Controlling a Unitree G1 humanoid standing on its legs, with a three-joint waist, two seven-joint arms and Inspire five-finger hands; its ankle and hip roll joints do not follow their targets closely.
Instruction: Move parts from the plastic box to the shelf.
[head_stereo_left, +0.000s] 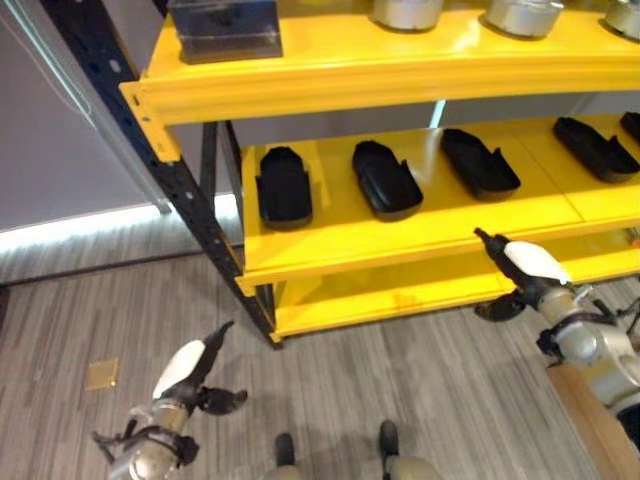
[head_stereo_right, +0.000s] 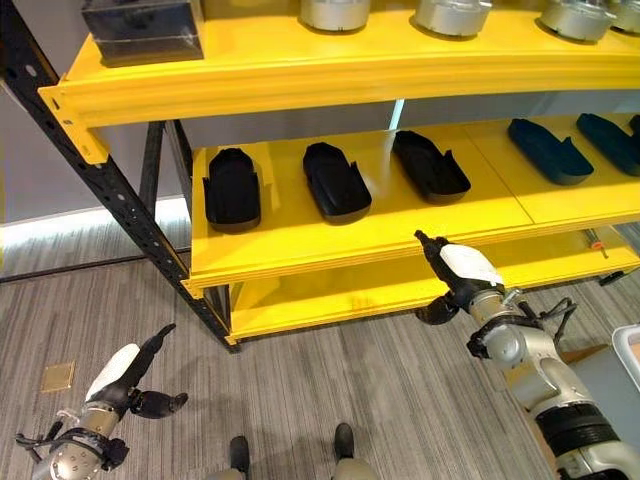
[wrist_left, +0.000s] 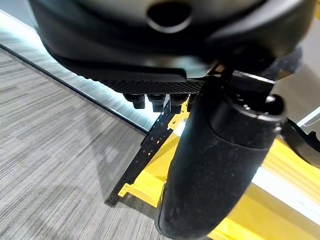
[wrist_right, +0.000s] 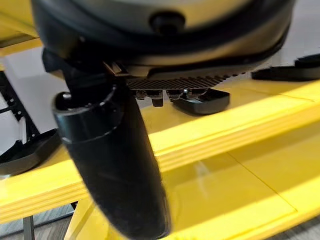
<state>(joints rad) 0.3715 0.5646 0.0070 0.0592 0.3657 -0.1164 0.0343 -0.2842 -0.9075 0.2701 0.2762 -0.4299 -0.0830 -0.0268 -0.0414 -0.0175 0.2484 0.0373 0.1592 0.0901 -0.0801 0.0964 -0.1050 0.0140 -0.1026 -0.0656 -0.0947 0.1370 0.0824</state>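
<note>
Several black moulded parts (head_stereo_left: 285, 187) (head_stereo_left: 386, 180) (head_stereo_left: 480, 163) lie in a row on the middle level of the yellow shelf (head_stereo_left: 400, 238). My right hand (head_stereo_left: 525, 265) hovers just in front of that level's front edge, below the third part, fingers straight and holding nothing. In the right wrist view its thumb (wrist_right: 112, 165) stands before the yellow boards, with a black part (wrist_right: 202, 102) beyond. My left hand (head_stereo_left: 190, 370) hangs low over the floor at the lower left, open and holding nothing. Its thumb (wrist_left: 220, 165) shows in the left wrist view.
The top level carries a dark box (head_stereo_left: 225, 28) and round metal pieces (head_stereo_left: 405, 12). A black slanted post (head_stereo_left: 170, 170) frames the shelf's left end. A brass floor plate (head_stereo_left: 102, 374) lies left. A pale box corner (head_stereo_right: 630, 355) and a tan surface (head_stereo_left: 590, 410) sit at the right.
</note>
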